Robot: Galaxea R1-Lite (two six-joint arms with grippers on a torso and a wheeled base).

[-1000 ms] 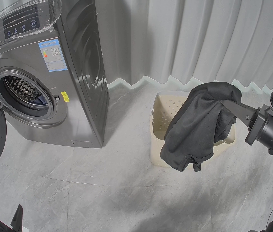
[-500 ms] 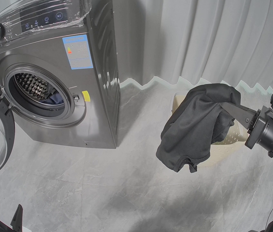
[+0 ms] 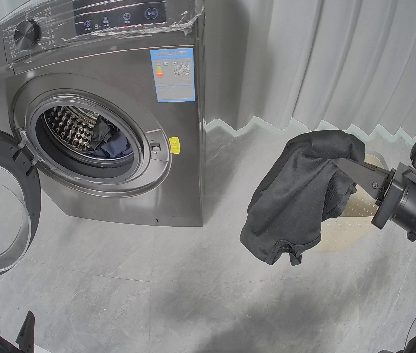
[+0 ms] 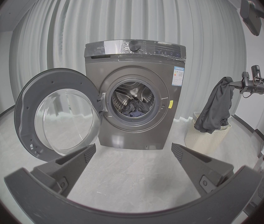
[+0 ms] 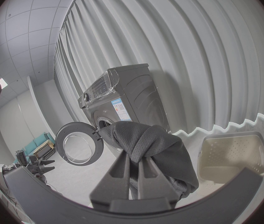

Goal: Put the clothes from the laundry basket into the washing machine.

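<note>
Hanging long-axis vertical from right gripper [image 5: 134, 161]: dark garment [image 3: 296, 197].

R gripper [image 5: 134, 162]: dk-grey wedge fingers [image 5: 116, 181], black cyl. wrist [image 3: 409, 202]

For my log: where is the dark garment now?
Head view, right side: the dark grey fabric garment hangs from the right gripper, near the beige plastic laundry basket.

Open washing machine [image 4: 135, 137], left hand [image 4: 132, 146] spread, dark garment [image 4: 216, 109] hanging
</note>
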